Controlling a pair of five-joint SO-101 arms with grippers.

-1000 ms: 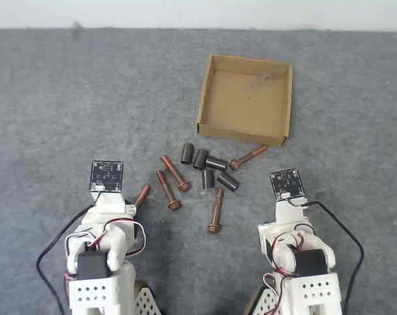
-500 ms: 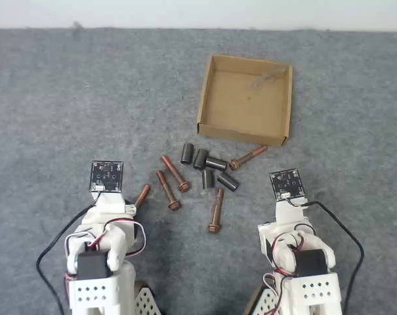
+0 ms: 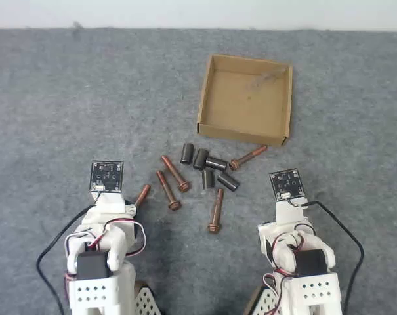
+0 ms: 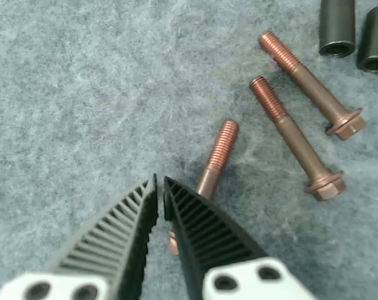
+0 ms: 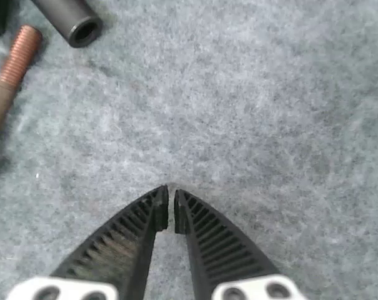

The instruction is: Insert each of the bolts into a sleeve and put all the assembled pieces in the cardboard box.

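Between the arms, five bolts (image 3: 166,190) and five sleeves (image 3: 215,163) lie loose on the grey mat (image 3: 67,98) just near of the cardboard box (image 3: 241,134), with left gripper (image 4: 160,187) and right gripper (image 5: 170,195) both closed, holding nothing.

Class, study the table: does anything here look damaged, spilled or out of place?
Nothing serious. The bolts and sleeves lie loose and unassembled beside the cardboard box, which sits slightly askew with a faint dark scuff on its floor. Also, one bolt lies partly beneath the left gripper.
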